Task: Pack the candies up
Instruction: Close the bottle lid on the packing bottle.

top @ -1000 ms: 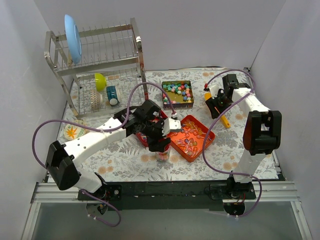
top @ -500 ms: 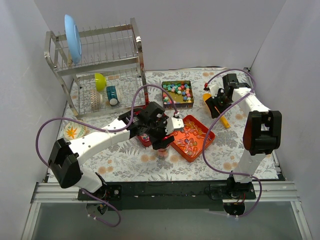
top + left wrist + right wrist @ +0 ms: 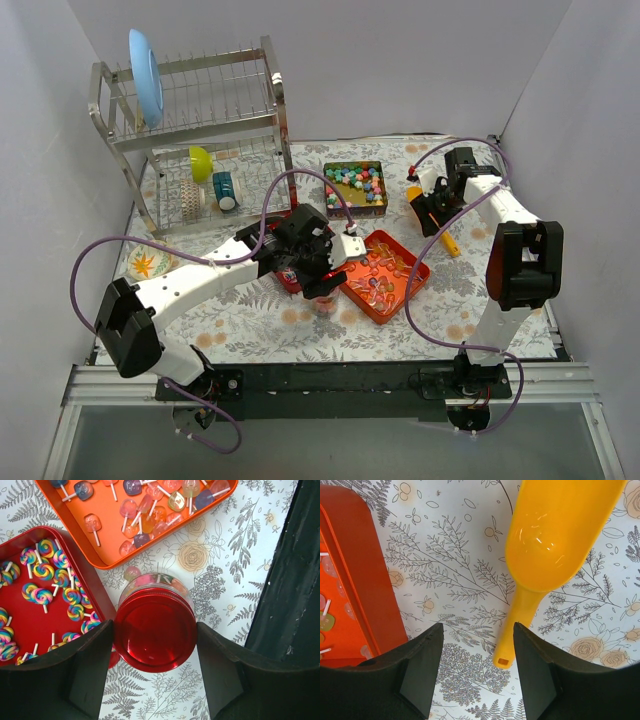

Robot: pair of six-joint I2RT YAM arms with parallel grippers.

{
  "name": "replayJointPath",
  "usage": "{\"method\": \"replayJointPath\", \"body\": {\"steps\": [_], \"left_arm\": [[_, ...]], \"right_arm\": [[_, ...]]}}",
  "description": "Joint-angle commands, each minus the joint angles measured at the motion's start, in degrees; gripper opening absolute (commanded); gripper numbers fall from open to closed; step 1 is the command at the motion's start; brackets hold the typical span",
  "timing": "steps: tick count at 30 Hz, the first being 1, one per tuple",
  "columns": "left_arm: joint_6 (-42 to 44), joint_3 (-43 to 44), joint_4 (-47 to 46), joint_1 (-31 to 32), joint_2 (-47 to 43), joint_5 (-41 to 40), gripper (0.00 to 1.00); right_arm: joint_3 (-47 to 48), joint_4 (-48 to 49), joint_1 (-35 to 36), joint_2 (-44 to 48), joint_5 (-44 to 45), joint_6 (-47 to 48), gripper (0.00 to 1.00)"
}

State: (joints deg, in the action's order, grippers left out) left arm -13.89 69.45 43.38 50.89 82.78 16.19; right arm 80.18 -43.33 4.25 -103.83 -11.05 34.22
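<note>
A clear jar point(image 3: 150, 582) holding candies stands on the table, closed by a round red lid point(image 3: 155, 630). My left gripper point(image 3: 155, 635) is above it with both fingers against the lid's sides; it shows in the top view point(image 3: 325, 283). Striped lollipop candies point(image 3: 45, 580) lie in a red tray point(image 3: 85, 555). Clear-wrapped reddish candies point(image 3: 145, 515) lie in an orange tray point(image 3: 75, 515). Pastel candies point(image 3: 355, 183) fill a dark square tin. My right gripper point(image 3: 477, 635) is open and empty over the handle end of a yellow scoop point(image 3: 555, 535).
A metal dish rack point(image 3: 200, 130) with a blue plate point(image 3: 145, 75) and cups stands at the back left. The orange tray's rim point(image 3: 365, 580) lies just left of my right gripper. The table's dark front edge point(image 3: 295, 580) is in front of the jar.
My left gripper has shifted slightly back and right, settling over the jar's lid. The right arm has not moved.
</note>
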Motion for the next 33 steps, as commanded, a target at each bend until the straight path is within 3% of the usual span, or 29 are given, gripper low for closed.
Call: {"method": "replayJointPath", "body": {"steps": [1, 20, 26, 33], "left_arm": [[0.4, 1.6, 0.1, 0.3, -1.9, -3.2, 0.56], [-0.1, 3.3, 0.1, 0.3, 0.0, 2.8, 0.60], [-0.5, 3.1, -0.5, 0.3, 1.6, 1.5, 0.65], [-0.8, 2.2, 0.0, 0.5, 0.9, -0.3, 0.63]], "right_arm": [[1.6, 0.0, 0.4, 1.6, -1.2, -0.4, 0.65], [2.1, -0.2, 0.7, 0.4, -1.5, -0.4, 0.65], [2.1, 0.0, 0.9, 0.0, -1.6, -0.3, 0.66], [2.2, -0.1, 0.9, 0.0, -1.5, -0.1, 0.66]]}}
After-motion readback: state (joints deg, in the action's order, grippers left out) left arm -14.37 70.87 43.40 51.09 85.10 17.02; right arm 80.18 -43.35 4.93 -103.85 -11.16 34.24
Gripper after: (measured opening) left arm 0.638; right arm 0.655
